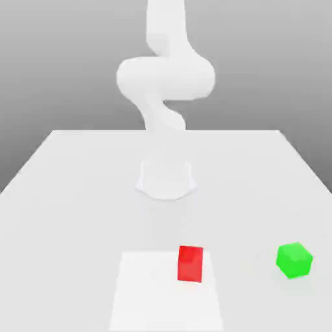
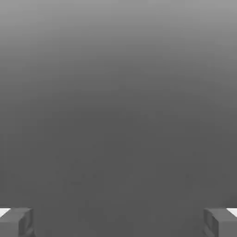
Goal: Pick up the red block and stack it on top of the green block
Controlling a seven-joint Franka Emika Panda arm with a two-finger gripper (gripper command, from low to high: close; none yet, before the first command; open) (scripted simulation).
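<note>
Surface: you see a white table (image 1: 78, 194).
Pincer (image 2: 118, 222): spread wide, empty.
Red block (image 1: 190, 263): apart from it.
Green block (image 1: 294, 260): apart too.

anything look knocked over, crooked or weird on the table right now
Nothing stands out. The red block and green block both sit flat on the table, apart, the green one turned slightly.

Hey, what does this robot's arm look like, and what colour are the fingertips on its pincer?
The arm is plain white, built of smooth rounded, bulging segments on a round white base, with no visible cables or markings. In the hand view, the pincer has blocky dark grey fingertips with white showing at their outer corners.
</note>
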